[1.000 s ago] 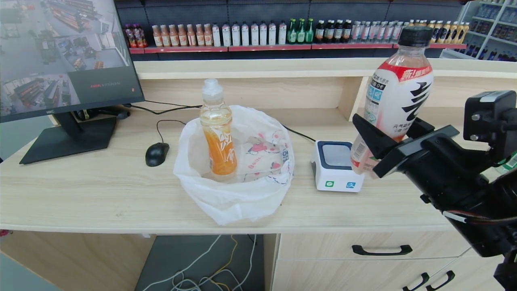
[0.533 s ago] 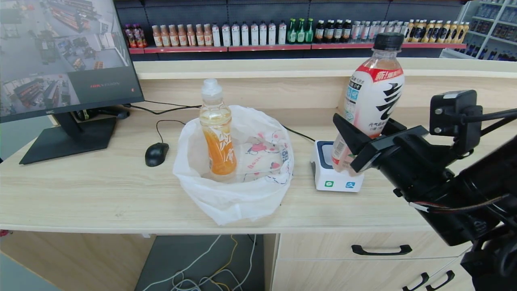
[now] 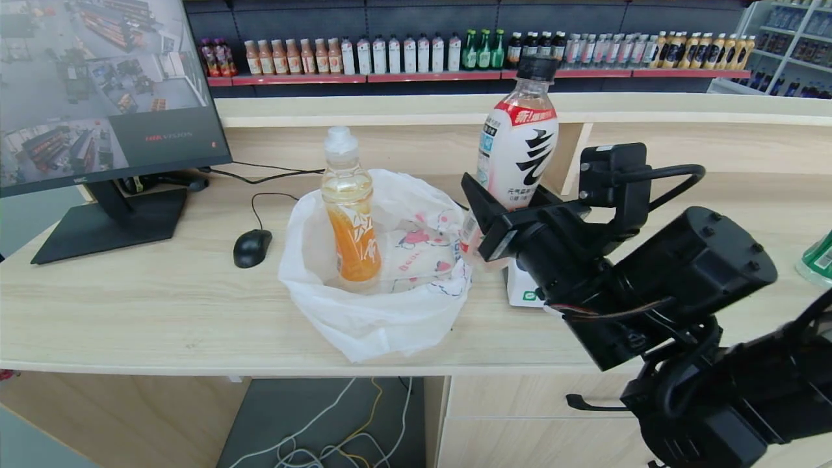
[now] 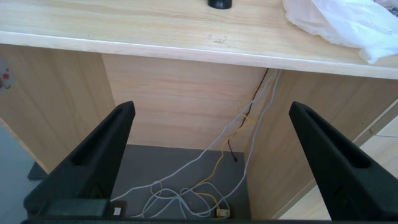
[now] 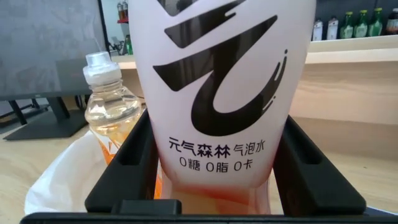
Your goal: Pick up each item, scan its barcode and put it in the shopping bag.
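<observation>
Already the shopping bag mid-bench holds an orange bottle. My right gripper, clamped on the white bottle, hangs at its rim. My left gripper gapes. A green item at the right edge looks left to do.

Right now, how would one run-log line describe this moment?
right gripper: shut on white-label bottle, upright at shopping bag rim | left gripper: open, in front of counter edge | in bag: orange bottle

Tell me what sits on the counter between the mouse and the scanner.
In the head view, the white shopping bag sits between the mouse and the scanner, with an orange drink bottle standing in it.
</observation>
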Tool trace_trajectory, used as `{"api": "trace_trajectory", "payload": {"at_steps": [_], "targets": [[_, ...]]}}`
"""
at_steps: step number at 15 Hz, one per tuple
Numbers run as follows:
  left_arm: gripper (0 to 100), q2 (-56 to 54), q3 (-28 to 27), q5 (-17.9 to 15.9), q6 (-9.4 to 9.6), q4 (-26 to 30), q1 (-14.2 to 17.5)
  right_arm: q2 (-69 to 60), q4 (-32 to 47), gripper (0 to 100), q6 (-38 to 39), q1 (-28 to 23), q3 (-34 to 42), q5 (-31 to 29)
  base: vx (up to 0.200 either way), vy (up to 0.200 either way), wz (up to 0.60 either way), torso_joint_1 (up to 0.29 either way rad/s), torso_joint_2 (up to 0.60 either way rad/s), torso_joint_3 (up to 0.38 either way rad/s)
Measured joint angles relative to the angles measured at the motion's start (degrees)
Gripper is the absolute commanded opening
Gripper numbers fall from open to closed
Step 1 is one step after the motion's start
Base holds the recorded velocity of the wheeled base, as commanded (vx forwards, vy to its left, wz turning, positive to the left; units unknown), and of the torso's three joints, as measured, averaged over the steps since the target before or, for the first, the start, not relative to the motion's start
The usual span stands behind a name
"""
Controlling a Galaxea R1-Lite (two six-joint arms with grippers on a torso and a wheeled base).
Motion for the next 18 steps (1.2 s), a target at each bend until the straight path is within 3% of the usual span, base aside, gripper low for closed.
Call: {"api": "trace_trajectory", "payload": {"at_steps": [7, 13, 18], "targets": [[100, 0.00, 0.02, 0.00, 0.02, 0.00, 0.00, 8.72, 0.09, 0, 0.22, 0.99, -8.90, 1.15, 0.000, 0.000, 0.00, 0.000, 0.00, 0.000], [100, 0.00, 0.05, 0.00, -0.01, 0.00, 0.00, 15.52, 3.50, 0, 1.17, 1.16, -21.59, 2.10, 0.000, 0.000, 0.00, 0.000, 0.00, 0.000], [100, 0.00, 0.02, 0.00, 0.02, 0.00, 0.00, 21.26, 4.52, 0, 3.21, -1.13, -28.09, 2.76, 0.000, 0.000, 0.00, 0.000, 0.00, 0.000]]}}
